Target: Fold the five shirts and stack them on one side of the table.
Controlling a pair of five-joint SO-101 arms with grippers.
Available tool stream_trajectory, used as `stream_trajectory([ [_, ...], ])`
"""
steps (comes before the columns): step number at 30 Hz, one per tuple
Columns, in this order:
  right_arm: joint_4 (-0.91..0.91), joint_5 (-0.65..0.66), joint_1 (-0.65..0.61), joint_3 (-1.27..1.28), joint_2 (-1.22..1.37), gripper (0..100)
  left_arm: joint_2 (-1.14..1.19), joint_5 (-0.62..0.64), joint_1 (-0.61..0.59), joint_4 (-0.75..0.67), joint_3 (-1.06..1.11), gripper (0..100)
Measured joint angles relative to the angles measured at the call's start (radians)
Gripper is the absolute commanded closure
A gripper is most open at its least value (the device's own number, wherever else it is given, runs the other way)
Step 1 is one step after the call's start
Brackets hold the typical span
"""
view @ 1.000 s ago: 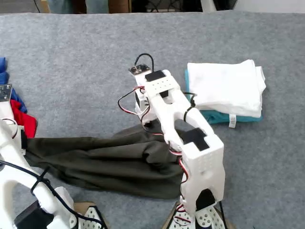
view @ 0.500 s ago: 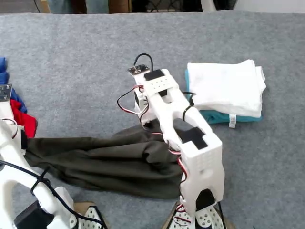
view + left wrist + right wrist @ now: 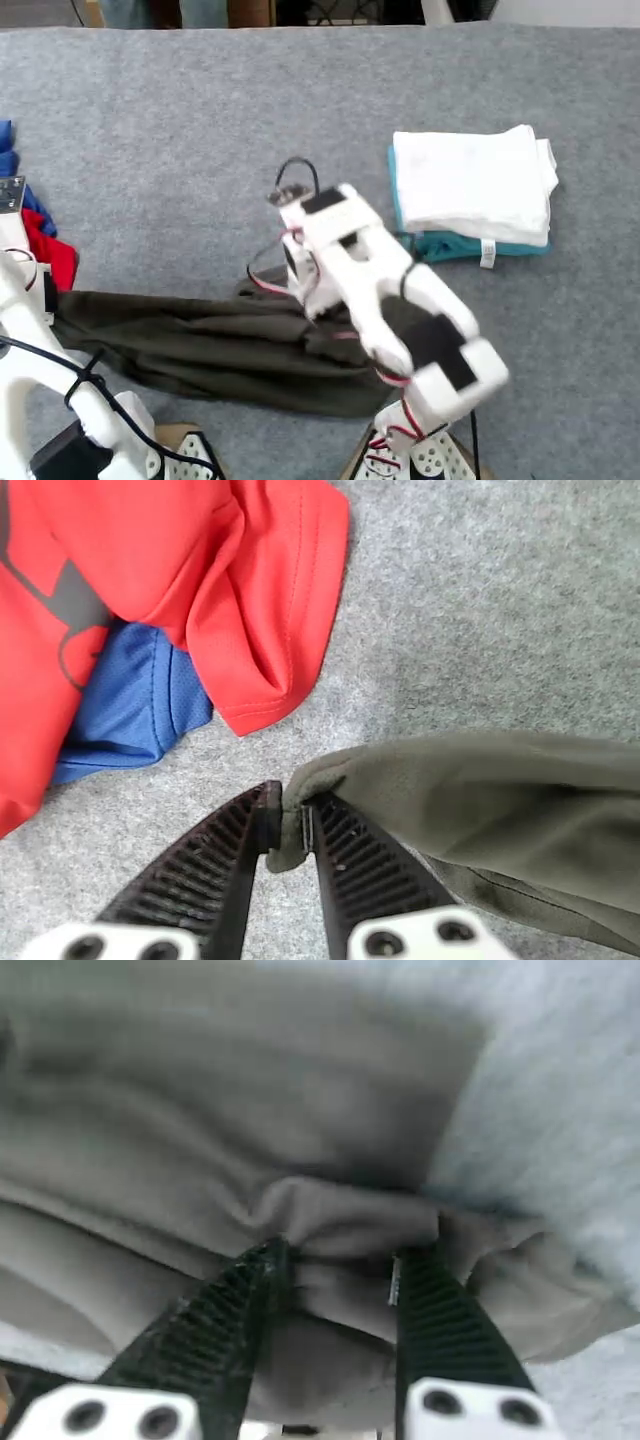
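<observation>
A dark olive shirt [image 3: 200, 340] lies crumpled in a long band across the near part of the grey table [image 3: 150, 120]. My left gripper [image 3: 288, 805] is shut on that shirt's left end [image 3: 480, 800], beside the red shirt [image 3: 150, 570] and blue shirt [image 3: 130, 710]. My right gripper [image 3: 335, 1260] points down over the shirt's middle, with a bunched fold of the olive cloth [image 3: 200, 1110] between its part-open fingers. In the high view the right arm [image 3: 350, 250] covers that spot. A folded white shirt [image 3: 470, 185] rests on a folded teal shirt [image 3: 450, 247] at the right.
The red shirt [image 3: 50, 255] and blue shirt [image 3: 15, 175] lie unfolded at the table's left edge. The left arm [image 3: 20, 300] stands at the near left corner. Bare grey table stretches across the far half.
The right arm has swung slightly up and toward the near edge, taking the olive shirt's raised far edge with it. The shirt now lies flatter and narrower. The left arm has kept still.
</observation>
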Motion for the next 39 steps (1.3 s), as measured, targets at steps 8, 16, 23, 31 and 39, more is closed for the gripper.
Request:
stream_trajectory([
  [8,0.144,0.180,-0.002,0.166,-0.407,81.7,0.000,0.000,0.000,0.002,0.000,97],
  [16,0.141,0.190,-0.002,0.057,-0.612,81.7,0.000,0.000,0.000,0.002,0.000,97],
  [23,0.101,0.158,-0.002,0.009,-0.612,81.8,0.000,0.000,0.000,0.002,0.000,97],
  [31,-0.187,-0.014,0.029,0.180,-0.443,81.5,0.000,0.000,0.000,0.002,0.000,97],
  [39,-0.382,-0.103,0.038,0.230,-0.279,81.5,0.000,0.000,0.000,0.002,0.000,97],
])
